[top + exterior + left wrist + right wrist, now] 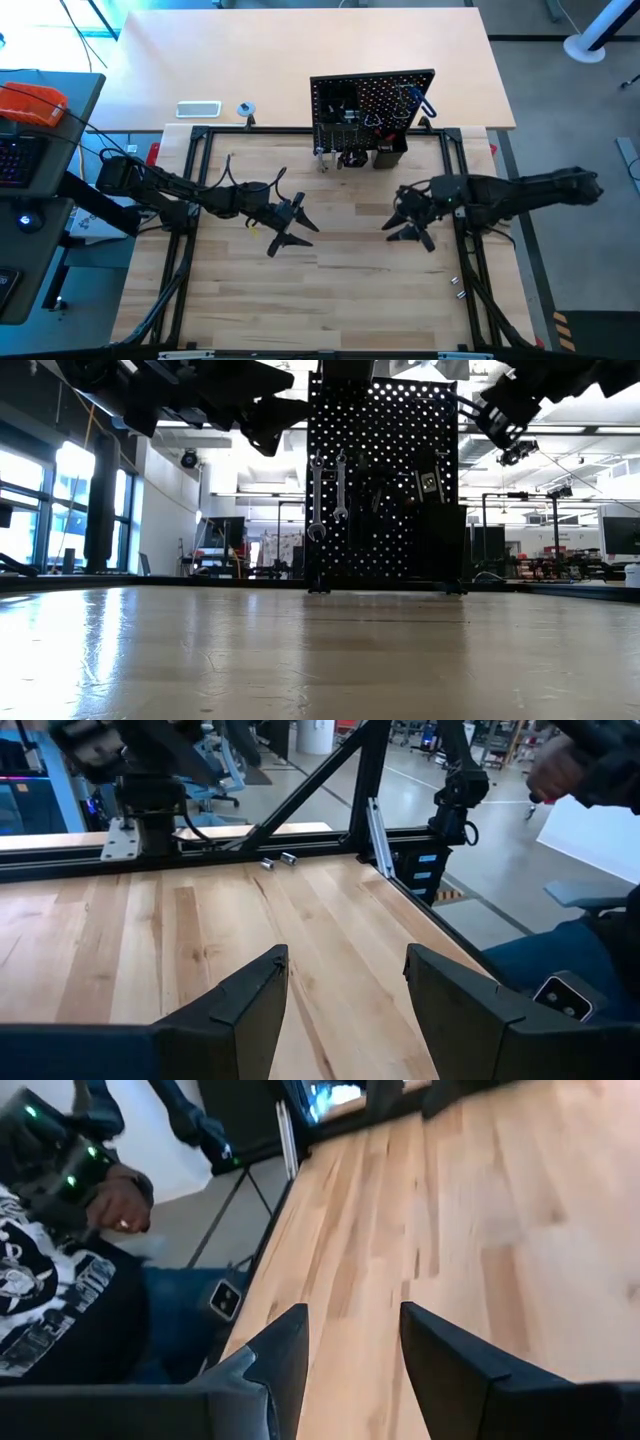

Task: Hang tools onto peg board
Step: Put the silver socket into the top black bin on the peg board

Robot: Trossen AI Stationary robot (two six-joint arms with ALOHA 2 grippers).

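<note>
Pegboard: black, upright at the far side of the wooden table, just inside the black frame, roughly midway between the two arms.
Tools: already hung on the board's front. Two silver wrenches side by side on hooks in the low view, darker bits beside them too murky to name. From above, a blue-handled piece at the board's right edge and a small black bin low on the front.
Left gripper: up off the tabletop, left of centre, fingers spread apart, nothing between them but bare wood.
Right gripper: also in the air, right of centre, facing the left one, well apart from it. Fingers parted, gripping nothing.
Tabletop: no tools lying loose between the arms, just two small silver bits by the right frame rail.
Behind the frame: white flat rectangle and a small tape roll on the paler surface, left of the board.
Person: seated beside the table, jeans and a black printed shirt, hand on a controller handle.
</note>
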